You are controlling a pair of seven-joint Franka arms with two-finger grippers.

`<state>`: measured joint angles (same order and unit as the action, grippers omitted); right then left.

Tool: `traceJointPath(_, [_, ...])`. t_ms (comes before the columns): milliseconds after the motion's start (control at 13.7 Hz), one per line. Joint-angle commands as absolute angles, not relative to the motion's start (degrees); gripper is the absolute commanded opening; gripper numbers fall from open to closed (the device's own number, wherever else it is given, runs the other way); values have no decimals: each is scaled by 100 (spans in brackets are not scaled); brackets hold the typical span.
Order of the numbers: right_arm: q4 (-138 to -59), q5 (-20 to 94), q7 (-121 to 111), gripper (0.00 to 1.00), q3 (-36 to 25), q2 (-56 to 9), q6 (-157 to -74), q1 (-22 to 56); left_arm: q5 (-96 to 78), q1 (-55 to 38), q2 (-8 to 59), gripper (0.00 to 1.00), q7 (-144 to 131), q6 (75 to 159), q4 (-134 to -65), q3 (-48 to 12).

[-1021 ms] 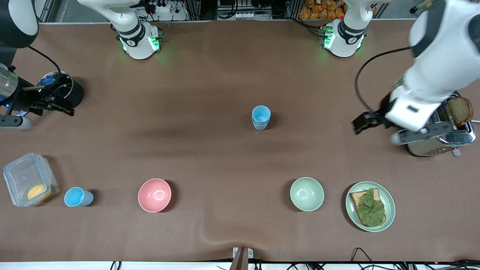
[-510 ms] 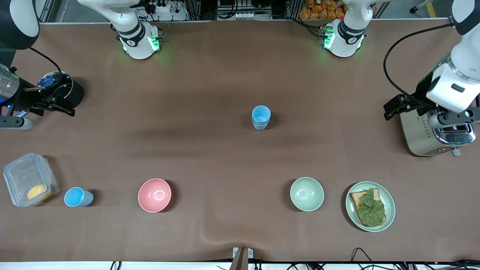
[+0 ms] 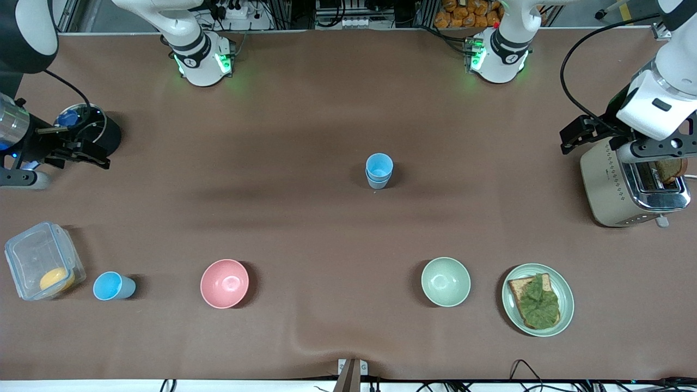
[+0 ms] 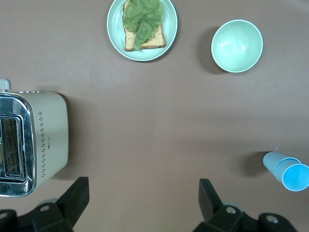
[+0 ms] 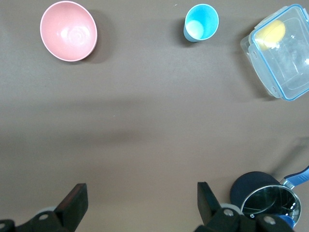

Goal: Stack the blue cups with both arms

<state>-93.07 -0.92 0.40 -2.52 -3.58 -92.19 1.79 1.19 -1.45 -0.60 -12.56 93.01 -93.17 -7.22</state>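
Observation:
Two blue cups (image 3: 379, 170) stand nested one in the other at the middle of the table, also in the left wrist view as the stacked cups (image 4: 286, 171). A third blue cup (image 3: 111, 286) stands alone beside the clear container, and its inside shows a pale patch (image 5: 200, 23). My left gripper (image 3: 570, 142) hangs open and empty by the toaster, well away from the stack; its fingers (image 4: 73, 195) frame bare table. My right gripper (image 3: 87, 157) is open and empty near the black pot at the right arm's end, and its fingers (image 5: 206, 199) frame bare table too.
A pink bowl (image 3: 224, 283) and a pale green bowl (image 3: 445, 281) sit near the front camera. A plate (image 3: 566, 305) carries toast with lettuce. The toaster (image 3: 610, 188) holds a slice of bread. A clear container (image 3: 32, 256) holds a yellow item, with a black pot (image 3: 106, 133) farther off.
My left arm has swung away from the table's middle toward its own end, beside the toaster and closer to the bases. The right arm has barely shifted. The cups stayed put.

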Motion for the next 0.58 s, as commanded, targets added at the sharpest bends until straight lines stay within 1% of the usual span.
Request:
traceJointPath(0, [-9343,-167,-26,100,-193,-334,-9211,123,44,-202,-184,100,-1090,9299,-9431,-642])
traceJointPath(510, [-9395,-167,-9,100,-193,-343,-9246,149,36,-53,-202,100,-915,9114,-9272,-624])
